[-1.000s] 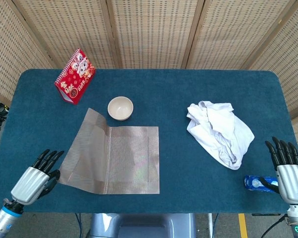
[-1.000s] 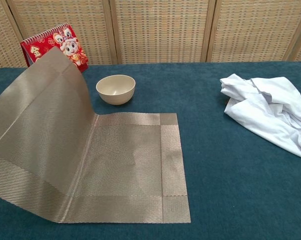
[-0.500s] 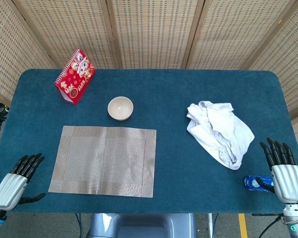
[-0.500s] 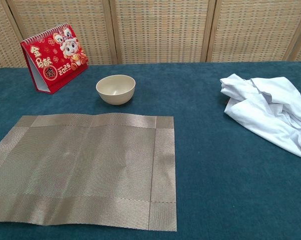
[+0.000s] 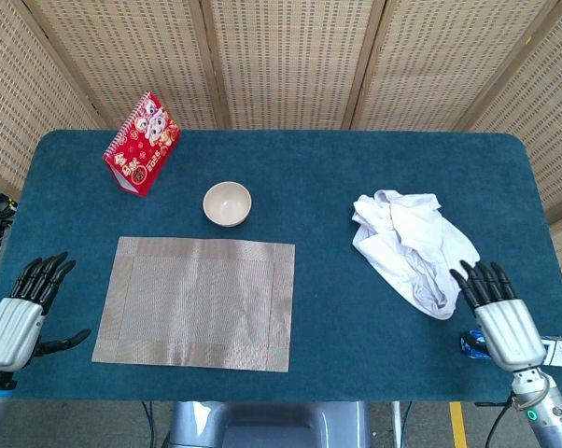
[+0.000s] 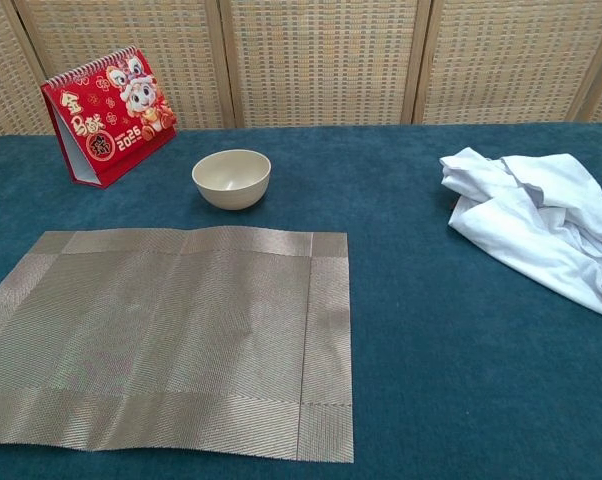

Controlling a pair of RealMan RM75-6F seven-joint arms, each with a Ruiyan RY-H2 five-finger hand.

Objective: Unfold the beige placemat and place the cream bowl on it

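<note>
Table (image 5: 318, 159): blue cloth top, wicker screens behind.
Beige placemat (image 5: 197, 301): spread flat at front left, nothing on it.
White cloth (image 5: 416, 247): crumpled heap on right side, well apart from mat.
Red calendar (image 5: 141, 143): standing at back left, beside bowl.
Cream bowl (image 5: 227, 203): upright on table just behind placemat's far edge, not touching it.
Left hand (image 5: 24, 313): off mat's left edge, fingers spread, holding nothing.
Right hand (image 5: 498, 313): front right, fingers apart, empty, near cloth edge.
Blue packet (image 5: 474, 345): partly hidden under right hand.
</note>
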